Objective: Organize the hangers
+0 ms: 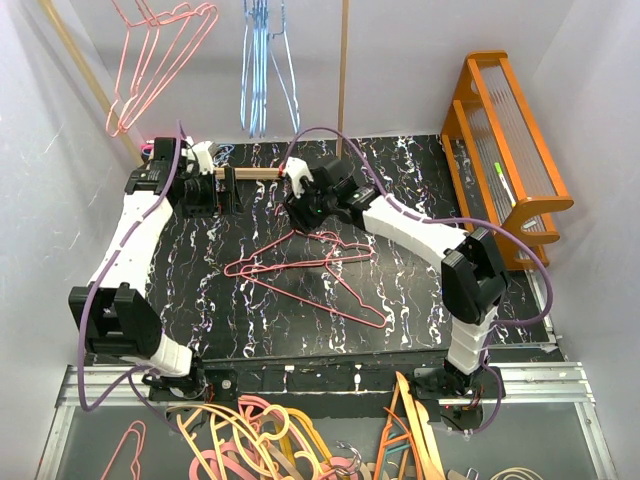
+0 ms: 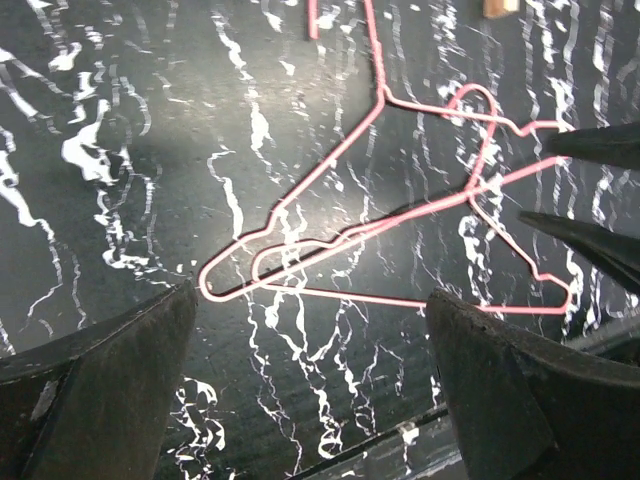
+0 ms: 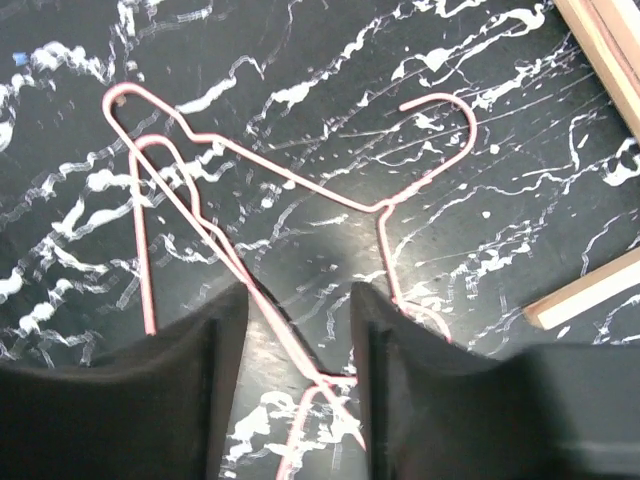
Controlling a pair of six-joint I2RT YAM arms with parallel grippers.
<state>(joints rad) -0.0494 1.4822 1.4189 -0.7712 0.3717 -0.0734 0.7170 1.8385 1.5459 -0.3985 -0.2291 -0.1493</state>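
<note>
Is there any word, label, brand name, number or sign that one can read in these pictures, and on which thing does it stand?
None: no text can be read in any view.
The pink hangers, the blue hangers, the orange rack and the table show no writing.
The green strip on the rack is too small to tell if it bears text.

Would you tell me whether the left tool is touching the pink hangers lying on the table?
Apart. The top view shows bare table between the left tool and the pink hangers.
</note>
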